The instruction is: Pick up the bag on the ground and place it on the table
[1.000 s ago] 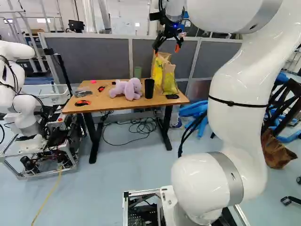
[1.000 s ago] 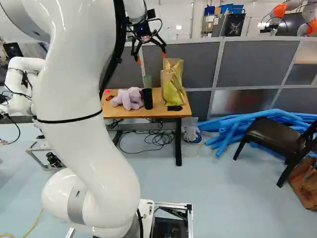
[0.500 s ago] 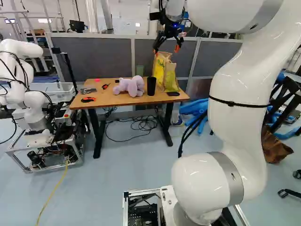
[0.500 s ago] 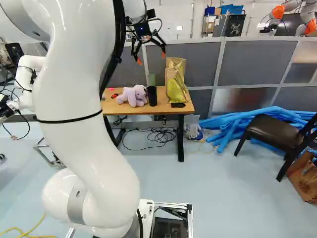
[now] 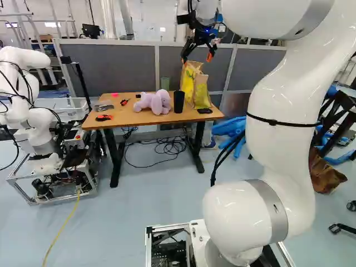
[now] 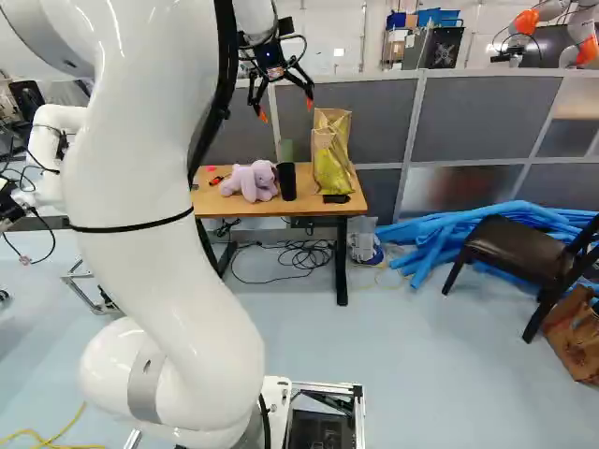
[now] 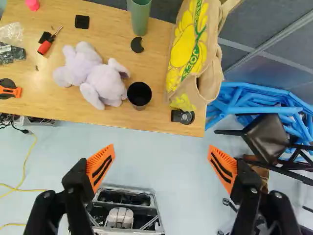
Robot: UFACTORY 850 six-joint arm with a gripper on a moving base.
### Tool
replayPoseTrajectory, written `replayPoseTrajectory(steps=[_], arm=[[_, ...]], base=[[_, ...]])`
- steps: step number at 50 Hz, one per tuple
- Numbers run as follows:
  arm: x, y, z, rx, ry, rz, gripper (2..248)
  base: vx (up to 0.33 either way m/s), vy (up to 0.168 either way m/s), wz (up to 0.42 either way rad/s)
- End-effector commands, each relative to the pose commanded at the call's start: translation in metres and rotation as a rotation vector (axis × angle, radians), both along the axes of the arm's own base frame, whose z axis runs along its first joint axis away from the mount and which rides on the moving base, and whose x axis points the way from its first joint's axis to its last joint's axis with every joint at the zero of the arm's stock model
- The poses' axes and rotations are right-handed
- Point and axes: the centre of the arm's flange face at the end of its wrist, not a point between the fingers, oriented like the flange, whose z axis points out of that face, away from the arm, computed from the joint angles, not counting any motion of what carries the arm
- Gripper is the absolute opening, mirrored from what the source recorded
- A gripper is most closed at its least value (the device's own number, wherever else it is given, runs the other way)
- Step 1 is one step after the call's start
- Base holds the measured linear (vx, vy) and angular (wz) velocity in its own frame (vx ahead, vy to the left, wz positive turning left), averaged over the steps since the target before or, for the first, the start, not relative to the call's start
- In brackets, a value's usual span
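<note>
yellow-printed bag [image 7: 195,54] upright on bench [image 7: 151,117] beside black cup [image 7: 139,95], apparently delivered | tool [image 7: 161,155] wide open, empty, likely held high to clear it | brown bag [image 6: 571,351] on floor [image 6: 421,374], role uncertain

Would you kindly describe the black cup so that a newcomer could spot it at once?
Find the wooden table in front of the grey partition. Between its lilac plush toy and the tall bag with yellow print stands the cup. It is black, unlike the green cup nearer the partition.
</note>
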Motion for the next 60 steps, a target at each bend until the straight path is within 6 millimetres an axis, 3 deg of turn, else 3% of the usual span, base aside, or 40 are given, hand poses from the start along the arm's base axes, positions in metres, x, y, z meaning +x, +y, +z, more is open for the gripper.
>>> replayPoseTrajectory(steps=[60], arm=[[-0.0001, 0.0001, -0.0011, 0.001, -0.002, 0.000, 247]], base=[[0.000, 0.000, 0.000]])
